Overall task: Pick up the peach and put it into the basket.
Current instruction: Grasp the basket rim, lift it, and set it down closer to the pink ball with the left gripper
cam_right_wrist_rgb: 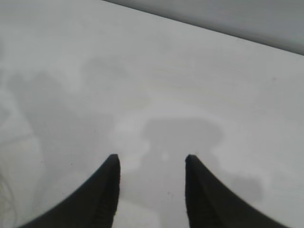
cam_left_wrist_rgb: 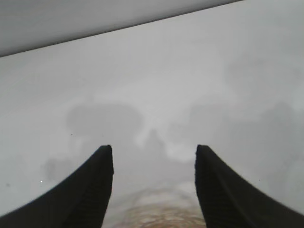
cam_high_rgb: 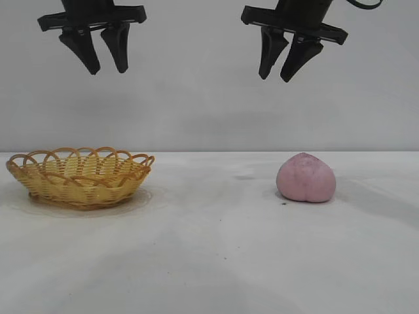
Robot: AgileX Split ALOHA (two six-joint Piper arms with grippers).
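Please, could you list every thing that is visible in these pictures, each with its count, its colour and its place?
peach: one, dusty pink, on the table at the right of the exterior view, nothing touching it.
basket: one, yellow-tan wicker with an orange-brown looped rim, on the table at the left; nothing shows above its rim.
table: one, white, under both things.
wall: one, pale grey, behind the table.
left gripper: one, black, high above the basket, jaws open, holding nothing.
right gripper: one, black, high above the table, slightly left of the peach, jaws open, holding nothing.
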